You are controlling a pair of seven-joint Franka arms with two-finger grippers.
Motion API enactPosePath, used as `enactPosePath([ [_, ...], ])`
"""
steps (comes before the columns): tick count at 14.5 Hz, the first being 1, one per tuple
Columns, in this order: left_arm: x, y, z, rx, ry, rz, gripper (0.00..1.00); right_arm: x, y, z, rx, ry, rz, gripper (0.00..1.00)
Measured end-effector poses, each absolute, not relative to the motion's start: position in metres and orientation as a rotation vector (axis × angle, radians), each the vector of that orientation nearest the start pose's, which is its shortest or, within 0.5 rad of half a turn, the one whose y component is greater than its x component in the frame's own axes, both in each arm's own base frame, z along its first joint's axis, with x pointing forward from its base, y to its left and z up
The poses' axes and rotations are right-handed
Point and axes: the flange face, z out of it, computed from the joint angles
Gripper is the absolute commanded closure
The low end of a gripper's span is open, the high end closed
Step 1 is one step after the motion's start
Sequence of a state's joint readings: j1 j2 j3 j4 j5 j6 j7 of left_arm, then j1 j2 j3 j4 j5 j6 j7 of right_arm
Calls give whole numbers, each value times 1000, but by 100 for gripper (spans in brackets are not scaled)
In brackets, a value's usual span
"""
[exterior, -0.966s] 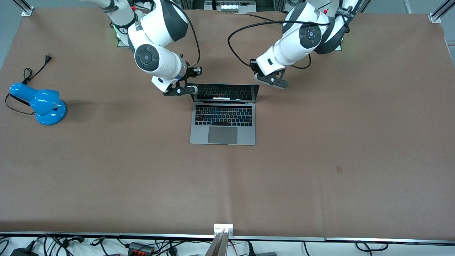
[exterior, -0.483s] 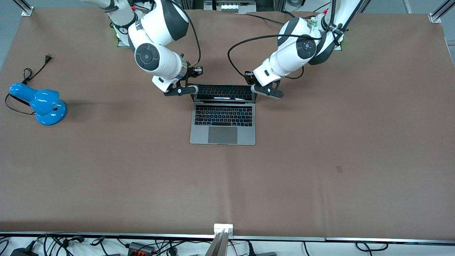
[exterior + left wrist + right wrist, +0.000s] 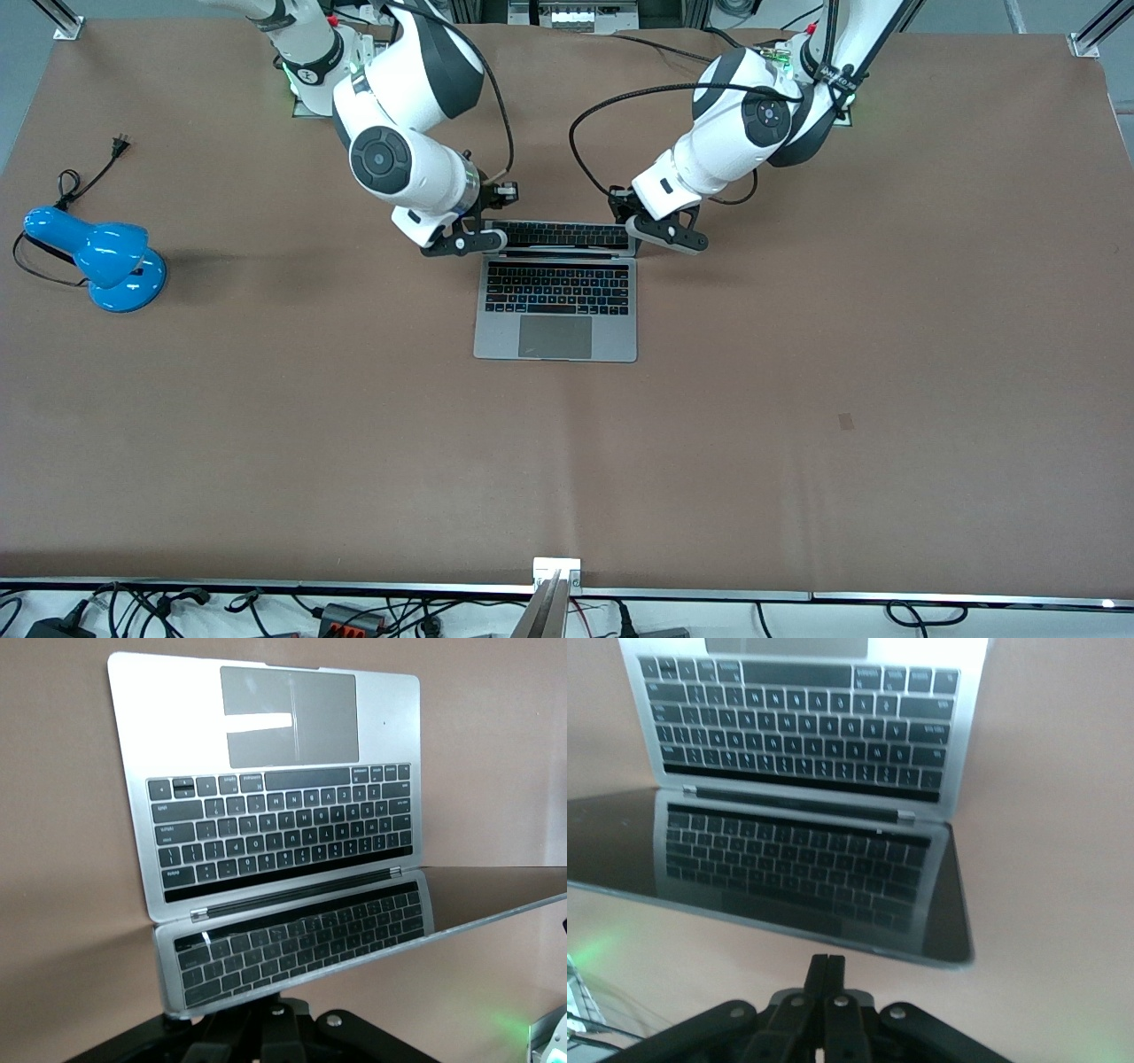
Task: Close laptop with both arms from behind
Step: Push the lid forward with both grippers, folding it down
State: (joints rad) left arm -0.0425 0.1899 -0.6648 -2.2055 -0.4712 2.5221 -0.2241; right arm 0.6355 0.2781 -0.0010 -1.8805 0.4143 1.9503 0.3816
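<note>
The silver-grey laptop [image 3: 556, 306] lies open in the middle of the table, keyboard and trackpad showing. Its lid [image 3: 558, 235] leans back from the keyboard, the dark screen mirroring the keys. My right gripper [image 3: 494, 238] is shut at the lid's top corner toward the right arm's end. In the right wrist view its fingertips [image 3: 826, 970] sit just off the lid's edge [image 3: 833, 935]. My left gripper [image 3: 632, 228] is shut at the other top corner. In the left wrist view it [image 3: 266, 1014] presses against the lid's edge [image 3: 292, 979].
A blue desk lamp [image 3: 97, 257] lies with its cord and plug [image 3: 120, 142] toward the right arm's end of the table. Brown table surface [image 3: 797, 399] spreads around the laptop. Cables and adapters [image 3: 345, 613] lie along the table's edge nearest the front camera.
My left gripper came in to the lid's top corner. Both grippers then moved toward the keyboard, and the lid tipped forward.
</note>
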Motion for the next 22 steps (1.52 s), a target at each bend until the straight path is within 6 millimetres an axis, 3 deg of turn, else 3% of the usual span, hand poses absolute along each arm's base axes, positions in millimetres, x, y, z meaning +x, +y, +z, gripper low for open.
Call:
enactPosePath([
  [6,469,-355,330,-3593,173,-2,99,503,386,337,-2872,-53,492,100],
  [11,497,-351,310,-3624,108,-46,99,532,374,312,-2898,-16,490,100],
  [17,535,-338,274,-3627,65,-20,99,554,375,276,-2940,-14,458,100],
  [22,546,-335,228,-3650,-24,-46,99,563,372,240,-2952,17,410,100],
])
